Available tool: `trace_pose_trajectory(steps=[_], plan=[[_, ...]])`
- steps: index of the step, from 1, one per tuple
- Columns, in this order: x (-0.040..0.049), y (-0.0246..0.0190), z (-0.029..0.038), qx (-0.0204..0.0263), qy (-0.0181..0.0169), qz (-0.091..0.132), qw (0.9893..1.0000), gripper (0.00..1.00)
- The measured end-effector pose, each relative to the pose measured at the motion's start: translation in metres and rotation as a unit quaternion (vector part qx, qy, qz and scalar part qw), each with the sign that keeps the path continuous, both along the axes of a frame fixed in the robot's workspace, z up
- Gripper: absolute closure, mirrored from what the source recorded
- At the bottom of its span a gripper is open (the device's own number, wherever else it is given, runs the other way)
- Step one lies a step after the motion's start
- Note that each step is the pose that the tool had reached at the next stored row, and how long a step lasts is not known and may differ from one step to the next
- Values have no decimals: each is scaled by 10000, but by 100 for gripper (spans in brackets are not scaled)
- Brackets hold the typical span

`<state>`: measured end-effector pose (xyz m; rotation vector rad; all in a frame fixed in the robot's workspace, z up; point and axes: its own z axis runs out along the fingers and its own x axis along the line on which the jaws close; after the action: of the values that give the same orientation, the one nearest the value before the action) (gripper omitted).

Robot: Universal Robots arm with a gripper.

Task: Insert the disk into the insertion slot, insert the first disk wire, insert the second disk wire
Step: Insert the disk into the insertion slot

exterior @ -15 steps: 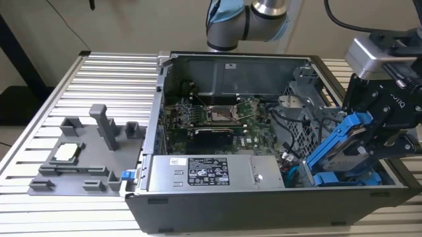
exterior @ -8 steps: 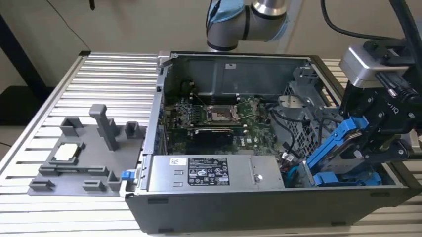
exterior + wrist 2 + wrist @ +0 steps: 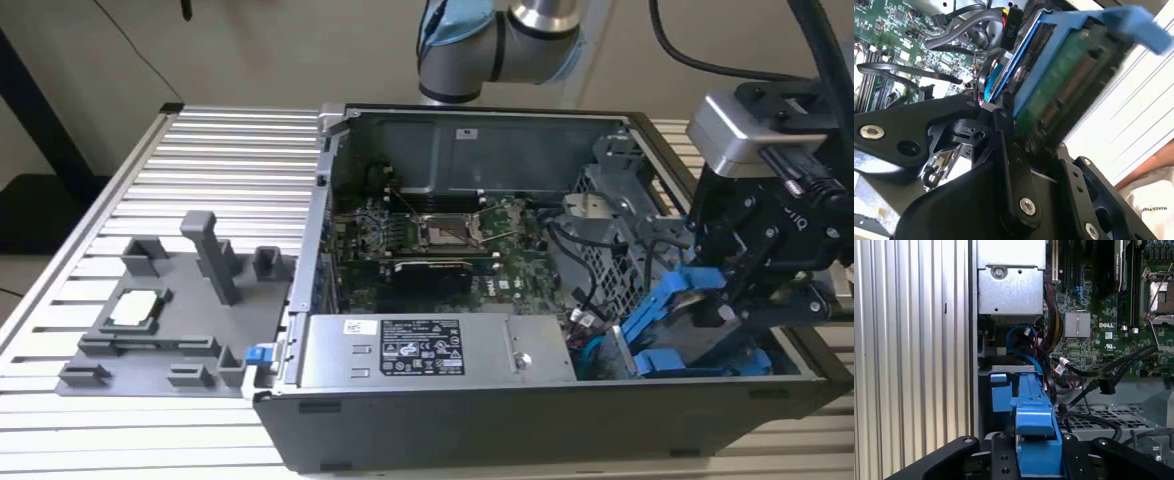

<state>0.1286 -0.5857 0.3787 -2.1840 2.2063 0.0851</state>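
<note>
gripper (image 3: pixel 1035 454): clamped on both sides of the disk (image 3: pixel 1033 412) | beyond: black cables (image 3: pixel 1104 374), green motherboard (image 3: pixel 1094 305), grey metal box (image 3: pixel 1011 287) | beside case: ribbed table (image 3: pixel 909 350)

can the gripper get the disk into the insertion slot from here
Probably yes: the gripper, jaws shut on the tilted disk, hangs just above the insertion slot, and the black cables lie beside it, not across.

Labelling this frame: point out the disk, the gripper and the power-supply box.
the disk (image 3: pixel 663 300), exterior view, blue carrier frame.
the gripper (image 3: pixel 1035 442), first wrist view, midway between fingertips.
the power-supply box (image 3: pixel 541 340), exterior view, bare grey face.
</note>
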Motion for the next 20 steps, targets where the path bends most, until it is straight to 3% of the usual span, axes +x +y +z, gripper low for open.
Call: trace_pose_trajectory(steps=[2,3,10,12,13,16,19,20], plan=[[-1,0,0,2,-4,-1,10000,60],[-1,0,0,4,-7,0,10000,53],[0,9,60,2,-11,0,10000,53],[-2,11,62,10,-50,-1,10000,53],[-2,11,62,42,-91,-1,9999,53],[-4,12,63,263,-241,-3,9994,53],[-5,12,63,535,-326,-5,9980,53],[-5,12,63,594,-344,-2,9976,53]])
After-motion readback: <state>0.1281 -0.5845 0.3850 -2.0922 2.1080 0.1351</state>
